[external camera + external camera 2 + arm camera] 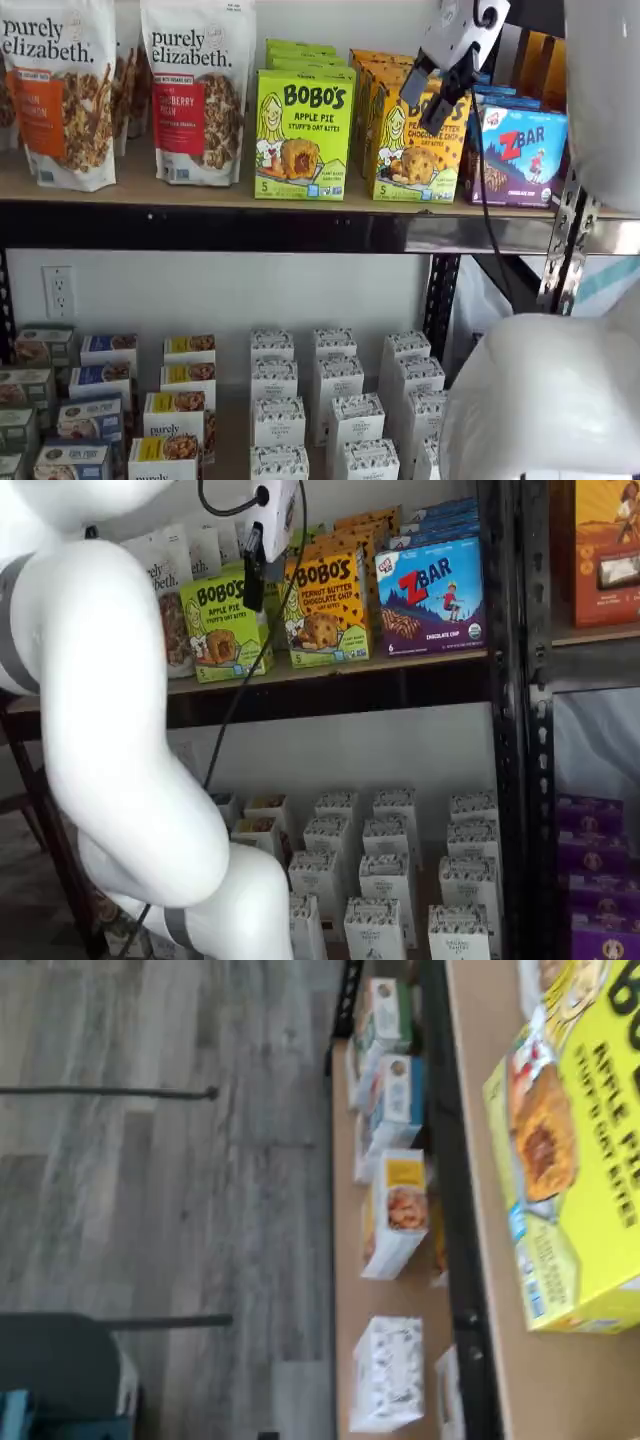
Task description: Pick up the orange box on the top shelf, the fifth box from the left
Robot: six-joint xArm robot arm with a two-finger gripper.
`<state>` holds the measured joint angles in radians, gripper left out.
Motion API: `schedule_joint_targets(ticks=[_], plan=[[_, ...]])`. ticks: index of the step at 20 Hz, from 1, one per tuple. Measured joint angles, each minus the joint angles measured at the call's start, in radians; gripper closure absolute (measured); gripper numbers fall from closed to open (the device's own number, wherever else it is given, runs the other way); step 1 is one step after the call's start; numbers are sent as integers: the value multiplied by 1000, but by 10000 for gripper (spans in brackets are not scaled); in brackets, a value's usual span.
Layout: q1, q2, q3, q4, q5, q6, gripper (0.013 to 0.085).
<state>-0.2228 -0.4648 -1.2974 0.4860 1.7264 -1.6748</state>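
Wrist view, background: grey wood-plank floor (180,1190), matt and streaked, with a dark thin rod lying across it.
Wrist view, shelf: the tan board of the top shelf (500,1260) with its glossy black front rail; picture turned on its side.
Wrist view, nearest box: the lime-green Apple Pie carton (575,1170), smooth printed card, lying large in view on the board.
Wrist view, below: small white boxes (390,1372) and coloured cartons on a lower tan board. The gripper's fingers do not show here.

Shelf view, background: white wall with a socket (58,290); top shelf (200,228) on black perforated uprights.
Shelf view, gripper: the gripper (432,92) hangs from above, white body, two black fingers spread with a gap between them, released and holding nothing; it sits in front of the upper part of the orange box (415,150), contact not clear.
Shelf view, neighbours: Apple Pie carton (303,135) just left of the orange box, blue ZBar carton (518,155) just right, granola bags (197,90) further left.
Shelf view, in the way: the white arm (550,400) fills the lower right corner.

Shelf view, gripper: gripper (255,575) seen side-on, dark fingers before the gap between Apple Pie carton (222,628) and orange box (325,610).
Shelf view, task box: upright on the top shelf (330,685), ZBar carton (432,598) beside it.
Shelf view, in the way: the bulky arm (120,740) covers the left.
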Motion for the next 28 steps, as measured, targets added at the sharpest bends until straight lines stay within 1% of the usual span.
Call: schedule_joint_targets(ticks=[3, 5, 7, 17, 21, 28], plan=[[-25, -17, 20, 62, -60, -8, 130], [-34, -44, 55, 98, -141, -13, 130], [-37, -59, 73, 114, -202, -16, 130], [-42, -62, 105, 98, -362, -52, 130], [-52, -36, 88, 96, -379, -68, 130], [-60, 13, 57, 62, -404, -97, 130]])
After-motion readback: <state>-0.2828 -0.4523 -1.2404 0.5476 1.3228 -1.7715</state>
